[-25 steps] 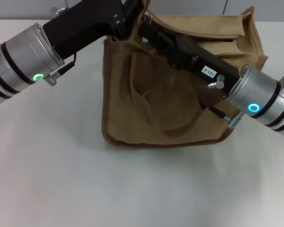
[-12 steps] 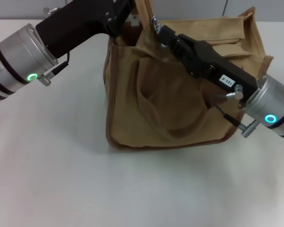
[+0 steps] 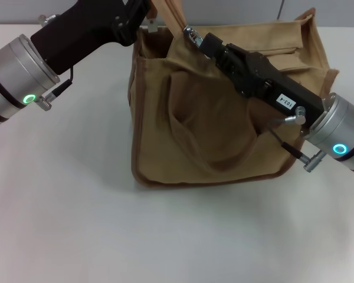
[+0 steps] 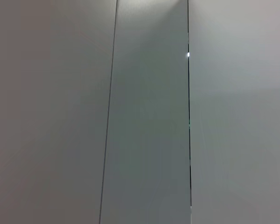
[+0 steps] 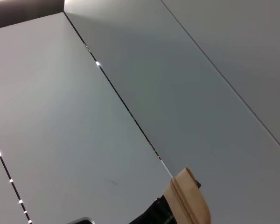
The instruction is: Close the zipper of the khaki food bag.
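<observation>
The khaki food bag [image 3: 189, 130] stands upright on the white table, seen in the head view. My left gripper [image 3: 148, 10] is at the bag's back left corner, shut on the tan end of the zipper strip that it holds up taut. That strip [image 5: 189, 198] also shows in the right wrist view. My right gripper [image 3: 194, 36] reaches across the bag's top from the right. It is shut on the small silver pull tab [image 3: 191, 34] of the zipper, near the left end of the top panel. The zip line itself shows on the tan strip running up from the pull tab.
A handle strap [image 3: 224, 162] hangs slack down the bag's front. The white table [image 3: 76, 206] spreads around the bag. The left wrist view shows only grey wall panels [image 4: 144, 116].
My left arm has drawn back to the left, pulling the end of the zipper strip along. My right gripper has shifted right along the bag's top and shut on the pull tab.
</observation>
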Tool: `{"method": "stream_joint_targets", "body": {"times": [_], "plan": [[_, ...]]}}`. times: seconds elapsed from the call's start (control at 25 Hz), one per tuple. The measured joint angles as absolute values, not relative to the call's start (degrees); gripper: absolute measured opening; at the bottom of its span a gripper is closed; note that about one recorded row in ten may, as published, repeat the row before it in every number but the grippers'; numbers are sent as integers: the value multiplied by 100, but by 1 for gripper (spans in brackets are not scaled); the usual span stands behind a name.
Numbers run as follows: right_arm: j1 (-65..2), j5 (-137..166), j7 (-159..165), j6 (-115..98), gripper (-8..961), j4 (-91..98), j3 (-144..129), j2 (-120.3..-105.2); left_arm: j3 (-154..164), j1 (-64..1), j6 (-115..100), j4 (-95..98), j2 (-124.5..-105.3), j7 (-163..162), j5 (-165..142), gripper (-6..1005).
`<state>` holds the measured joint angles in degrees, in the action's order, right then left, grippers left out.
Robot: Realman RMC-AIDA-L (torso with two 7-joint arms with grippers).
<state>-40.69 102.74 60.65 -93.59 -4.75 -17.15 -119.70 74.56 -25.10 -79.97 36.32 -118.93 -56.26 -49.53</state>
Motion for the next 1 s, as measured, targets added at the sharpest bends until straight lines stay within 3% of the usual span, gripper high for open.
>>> {"method": "stream_joint_targets", "body": {"times": [1.0], "plan": [[-2947,10257,6441,-9488,0,285,-1284,-11934,6460,-2218,-7935,3417,-11868,-5586,-4947,48]]}}
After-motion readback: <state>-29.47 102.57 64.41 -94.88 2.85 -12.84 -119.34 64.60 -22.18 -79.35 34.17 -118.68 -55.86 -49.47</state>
